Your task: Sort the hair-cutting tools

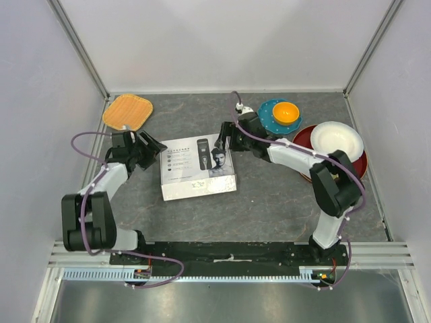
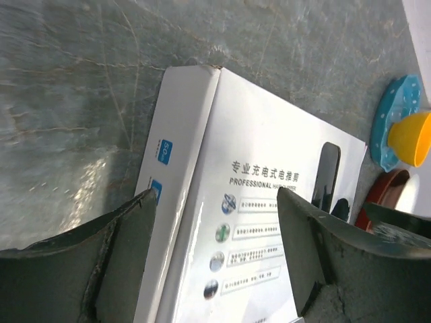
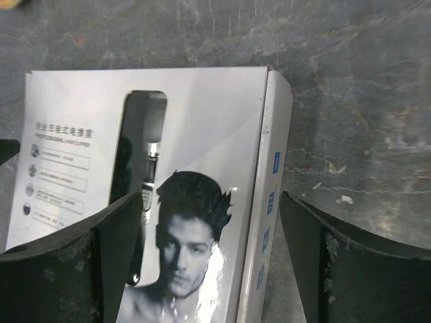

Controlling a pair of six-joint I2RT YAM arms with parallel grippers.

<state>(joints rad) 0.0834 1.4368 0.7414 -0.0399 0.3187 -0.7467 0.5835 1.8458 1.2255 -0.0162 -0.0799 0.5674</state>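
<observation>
Glimpsing the clipper (image 3: 149,134) only through the window of the closed white box (image 1: 199,176), lying flat near the middle of the surface (image 1: 269,202). Spotting no comb guards, brush or cable out anywhere, so judging the sorting as not yet begun, with the box to open and every piece to lay out. Noting the left end effector (image 1: 155,147) at the box's left end, spread wide and gripping nothing; noting the right end effector (image 1: 225,141) at its right end, likewise wide and empty.
</observation>
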